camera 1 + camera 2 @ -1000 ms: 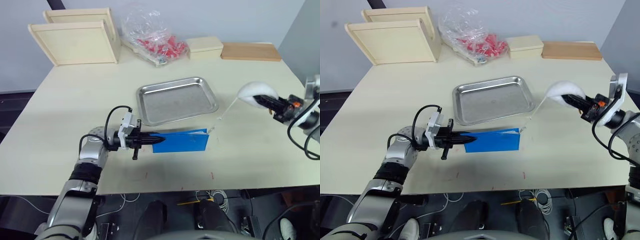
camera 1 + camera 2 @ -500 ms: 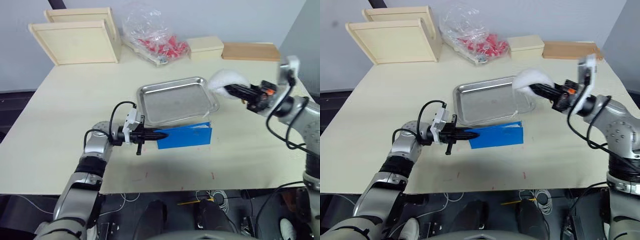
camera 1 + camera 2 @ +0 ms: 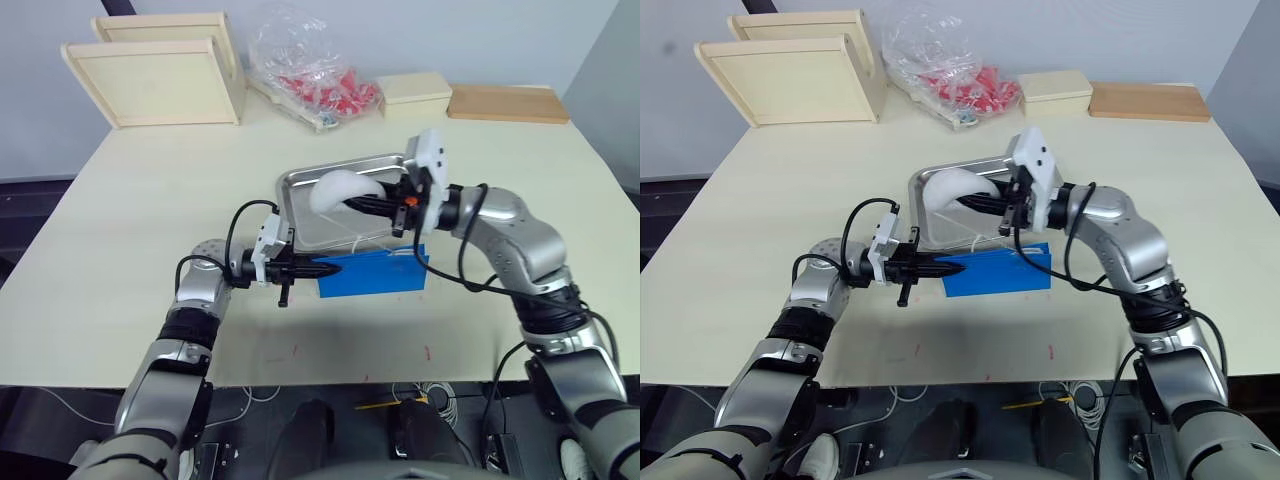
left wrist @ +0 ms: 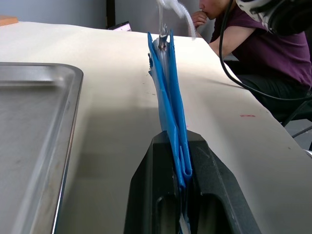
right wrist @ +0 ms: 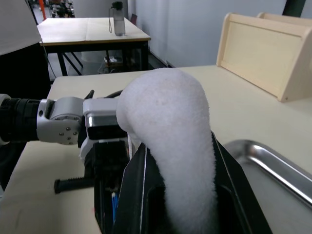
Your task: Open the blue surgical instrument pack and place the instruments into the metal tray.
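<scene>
Blue surgical instrument pack: held up off the table just in front of the metal tray's near rim, long edge down, not flat; folded leaves pressed together, a small metal pull at the far end in the left wrist view.

Left gripper: clenched on the pack's left end, blue leaves pinched between the two black fingers; serves as anchor.

Right gripper: over the tray, fingers clamped round a white fleecy strip that arches up from the jaws. Thin pale cord drooping from the strip toward the pack's right end; far attachment too fine to make out.

Metal tray: just behind the pack, bare steel visible. Instruments: not visible, presumably inside the pack.

Beyond the tray: pale wooden trays, crinkled clear bag of red items, small cream box, wooden board. Seated person in the left wrist view.

Step in hand, as judged: opening of the pack, pack not yet spread open. Next move likely calls for a firm left hold while the right carries the strip across over the pack toward the left gripper.
</scene>
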`<state>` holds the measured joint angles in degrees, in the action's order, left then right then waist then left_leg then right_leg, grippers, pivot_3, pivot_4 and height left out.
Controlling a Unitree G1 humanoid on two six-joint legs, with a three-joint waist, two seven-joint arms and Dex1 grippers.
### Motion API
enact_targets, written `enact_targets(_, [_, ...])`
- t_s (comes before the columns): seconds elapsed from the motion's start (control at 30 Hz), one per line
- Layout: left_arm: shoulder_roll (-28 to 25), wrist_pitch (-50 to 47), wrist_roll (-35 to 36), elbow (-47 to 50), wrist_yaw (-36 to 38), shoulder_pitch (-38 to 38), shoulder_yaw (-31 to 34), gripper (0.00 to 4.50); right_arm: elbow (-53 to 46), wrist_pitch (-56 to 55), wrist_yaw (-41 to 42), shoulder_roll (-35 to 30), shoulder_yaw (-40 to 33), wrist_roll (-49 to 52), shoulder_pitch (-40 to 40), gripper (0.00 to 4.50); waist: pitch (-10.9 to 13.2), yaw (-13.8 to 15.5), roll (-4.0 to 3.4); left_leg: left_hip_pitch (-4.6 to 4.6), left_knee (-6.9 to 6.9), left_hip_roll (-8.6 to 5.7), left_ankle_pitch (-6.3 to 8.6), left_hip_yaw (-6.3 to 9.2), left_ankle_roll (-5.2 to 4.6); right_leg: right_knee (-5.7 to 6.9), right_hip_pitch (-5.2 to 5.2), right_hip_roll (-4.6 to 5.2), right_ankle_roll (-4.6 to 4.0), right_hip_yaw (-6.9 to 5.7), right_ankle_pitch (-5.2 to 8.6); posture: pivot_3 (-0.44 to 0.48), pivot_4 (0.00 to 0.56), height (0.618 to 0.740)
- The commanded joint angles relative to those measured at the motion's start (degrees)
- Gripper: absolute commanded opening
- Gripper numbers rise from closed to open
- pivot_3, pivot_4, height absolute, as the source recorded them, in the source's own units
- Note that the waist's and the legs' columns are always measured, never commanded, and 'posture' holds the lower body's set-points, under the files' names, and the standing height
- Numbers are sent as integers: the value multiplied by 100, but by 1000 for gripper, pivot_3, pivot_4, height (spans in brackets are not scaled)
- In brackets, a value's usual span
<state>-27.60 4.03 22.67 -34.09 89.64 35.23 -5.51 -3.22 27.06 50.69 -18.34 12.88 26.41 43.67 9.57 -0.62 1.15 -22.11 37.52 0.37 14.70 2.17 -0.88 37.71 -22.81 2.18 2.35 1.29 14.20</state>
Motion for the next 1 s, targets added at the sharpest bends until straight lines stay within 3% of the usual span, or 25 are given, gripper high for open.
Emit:
enact_targets(0.03, [79, 44, -34, 49, 286, 7, -62, 0, -141, -266, -30, 346, 46, -86, 247, 8, 0, -5, 0, 0, 0, 0, 0, 0, 0, 0, 0, 0, 0, 0, 0, 0, 150, 740])
enact_targets(0.33, [102, 28, -41, 63, 286, -20, -113, 0, 169, -812, -119, 1309, 614, -667, 364, 8, 0, -24, 0, 5, 0, -4, 0, 1, 0, 6, 0, 0, 0, 3, 0, 0, 150, 740])
enact_targets(0.5, [117, 39, -58, 36, 286, -17, -117, 0, -18, -754, -160, 1845, 360, -236, 216, 8, 0, -25, 0, 5, 0, -3, 0, 3, 0, 6, -1, 0, -1, 3, 0, 0, 150, 740])
enact_targets(0.67, [126, 54, -88, 35, 286, -43, -101, 0, -234, -1083, 593, 909, 614, -719, -125, 8, -1, 1, 1, 2, 1, -4, 0, 9, 0, 1, 2, 7, 0, -2, -1, 0, 150, 740])
enact_targets(0.87, [108, 67, -111, 9, 286, -65, -118, 0, -668, -1228, 1078, 305, 710, -687, -416, 8, -1, -32, 1, 8, -2, -7, 0, 8, 0, 4, 2, 0, 1, -3, 0, 0, 150, 740])
enact_targets(1.0, [91, 72, -117, 4, 286, -64, -129, 0, -847, -1157, 1238, 50, 835, -712, -541, 1514, -1, -26, 2, 9, -1, -6, 0, 5, 0, 5, 3, -2, 1, 1, 0, 0, 150, 740])
